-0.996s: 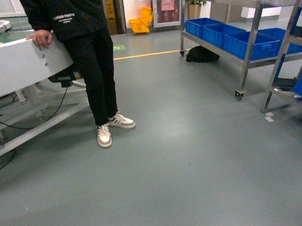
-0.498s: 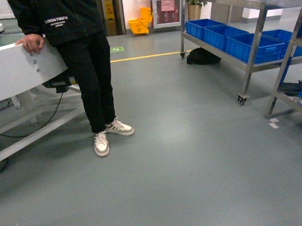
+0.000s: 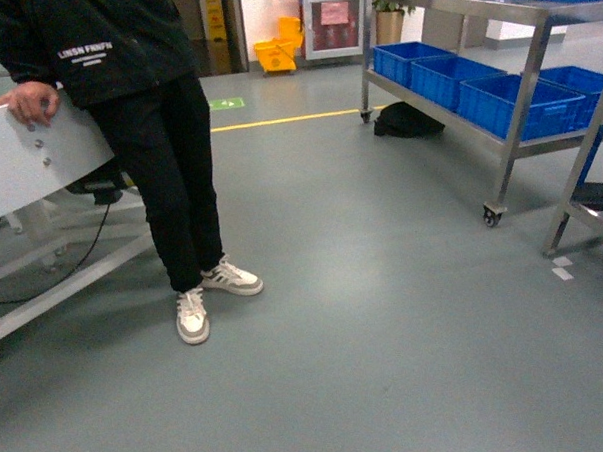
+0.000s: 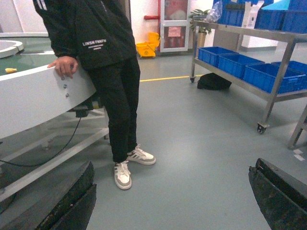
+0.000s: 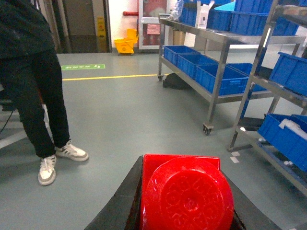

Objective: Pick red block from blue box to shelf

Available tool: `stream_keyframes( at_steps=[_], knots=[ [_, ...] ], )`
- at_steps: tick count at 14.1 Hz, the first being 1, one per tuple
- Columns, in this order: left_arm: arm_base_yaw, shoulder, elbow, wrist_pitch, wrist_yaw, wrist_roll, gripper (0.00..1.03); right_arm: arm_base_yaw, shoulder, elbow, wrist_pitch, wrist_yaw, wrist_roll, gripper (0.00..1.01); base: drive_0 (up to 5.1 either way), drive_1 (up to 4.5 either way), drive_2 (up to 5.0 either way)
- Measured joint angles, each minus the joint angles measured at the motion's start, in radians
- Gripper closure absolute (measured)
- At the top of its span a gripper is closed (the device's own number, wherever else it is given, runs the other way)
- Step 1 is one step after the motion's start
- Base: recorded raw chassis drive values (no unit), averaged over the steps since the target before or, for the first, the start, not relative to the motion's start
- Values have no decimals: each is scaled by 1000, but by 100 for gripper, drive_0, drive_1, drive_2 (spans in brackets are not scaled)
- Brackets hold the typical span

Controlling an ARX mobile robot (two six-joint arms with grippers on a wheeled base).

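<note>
1. The person (image 3: 148, 143) at the conveyor (image 3: 28, 158) has slid left in the head view.
2. The left gripper (image 4: 172, 201) is carried empty, jaws spread.
3. The red block (image 5: 184, 194) is pinched in the right gripper (image 5: 184, 211).
4. The shelf (image 3: 496, 87) has been brought closer; a straight base drive forward is judged underway.

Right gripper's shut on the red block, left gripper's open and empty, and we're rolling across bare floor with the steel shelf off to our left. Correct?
Not quite: the shelf stands to our right, as the head view shows, with blue crates on its lower tier. The rest holds: the right wrist view shows the red block clamped in the right gripper, and the left gripper is open with nothing in it.
</note>
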Motion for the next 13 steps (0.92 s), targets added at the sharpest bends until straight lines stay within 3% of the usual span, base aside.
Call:
stream_keyframes(
  at_steps=[13],
  knots=[
    [0,0,0,0,1,0,5,0,-1,0,5,0,0,74,-142,110,-393]
  ],
)
